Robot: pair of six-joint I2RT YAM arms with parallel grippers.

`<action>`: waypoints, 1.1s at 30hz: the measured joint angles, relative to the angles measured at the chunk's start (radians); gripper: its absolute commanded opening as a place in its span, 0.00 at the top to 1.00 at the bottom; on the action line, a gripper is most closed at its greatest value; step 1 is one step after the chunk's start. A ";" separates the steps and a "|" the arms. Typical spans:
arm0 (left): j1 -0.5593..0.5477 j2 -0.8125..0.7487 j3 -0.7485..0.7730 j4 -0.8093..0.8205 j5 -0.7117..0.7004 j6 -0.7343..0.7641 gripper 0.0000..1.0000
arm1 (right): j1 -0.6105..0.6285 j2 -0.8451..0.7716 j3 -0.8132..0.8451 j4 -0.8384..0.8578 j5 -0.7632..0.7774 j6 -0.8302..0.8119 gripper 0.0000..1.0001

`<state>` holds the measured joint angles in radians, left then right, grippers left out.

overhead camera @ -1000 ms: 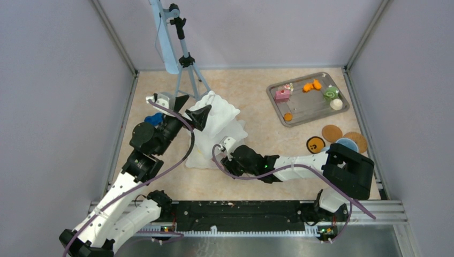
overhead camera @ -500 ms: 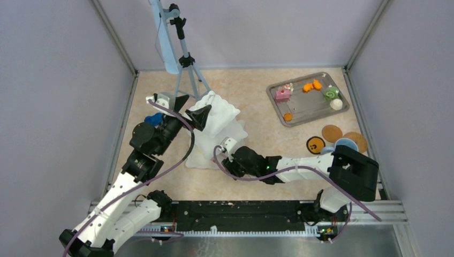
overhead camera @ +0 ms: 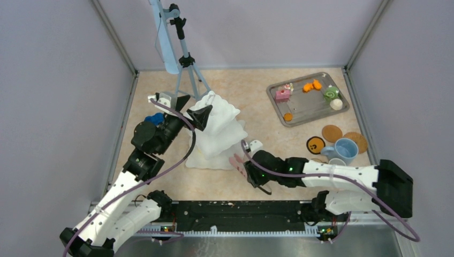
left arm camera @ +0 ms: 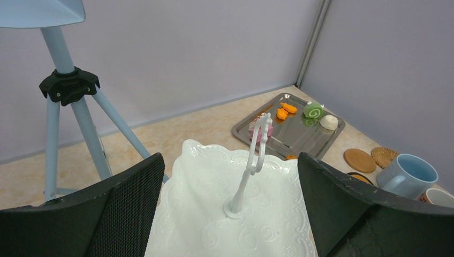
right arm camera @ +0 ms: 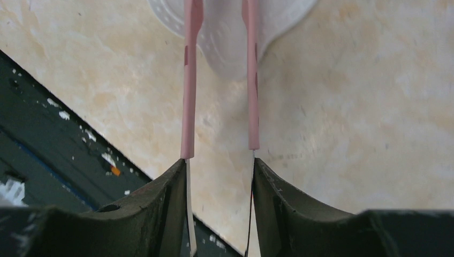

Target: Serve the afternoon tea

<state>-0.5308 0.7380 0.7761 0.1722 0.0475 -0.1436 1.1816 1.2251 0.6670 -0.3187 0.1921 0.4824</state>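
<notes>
None of the tea had reached the white tiered stand (overhead camera: 219,134) at this point, so by my reading you had the whole serving left to do. The pastries sat on the metal tray (overhead camera: 313,111) in the desk's far right corner: a pink cake slice (overhead camera: 282,95), two orange pieces (overhead camera: 311,85), a green roll (overhead camera: 331,93), a cream dome (overhead camera: 336,104) and one small orange piece (overhead camera: 288,116) at the tray's near edge. The blue mug (overhead camera: 345,150) and a small pale mug (overhead camera: 337,162) stood by the right edge, beside round coasters (overhead camera: 332,133). Your right gripper (right arm camera: 219,171) was clamped on the pink tongs (right arm camera: 187,91) near the middle of the near edge, the two arms of the tongs apart and nothing between them, their tips over the stand's lowest plate. Your left gripper (overhead camera: 191,108) was spread wide over the stand's top tier, left of the desk's middle, and gripped nothing. The stand looked like glossy moulded plastic or china, with scalloped, embossed square plates and a thin looped handle. The tray was brushed metal with a raised rim. The tongs were thin flat strips, likely springy. The pastries were tiny, and the rounded ones would probably slip easily from the tongs.
</notes>
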 measured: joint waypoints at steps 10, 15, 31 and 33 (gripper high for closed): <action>0.000 0.000 0.000 0.000 -0.002 0.000 0.01 | -0.087 -0.455 0.070 -0.438 0.204 0.273 0.58; 0.000 -0.003 0.000 0.000 0.005 -0.011 0.01 | -0.548 -0.399 0.133 -0.433 0.114 0.191 0.58; -0.027 -0.029 0.000 0.010 0.010 -0.029 0.01 | -1.416 0.325 0.645 -0.239 -0.348 -0.013 0.52; -0.048 -0.029 0.000 0.010 0.007 -0.029 0.01 | -1.435 0.387 0.731 -0.246 -0.365 0.001 0.51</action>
<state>-0.5785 0.7086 0.7757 0.1818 0.0544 -0.1726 -0.2535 1.6119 1.3979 -0.5644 -0.1730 0.4835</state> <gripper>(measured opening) 0.987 0.483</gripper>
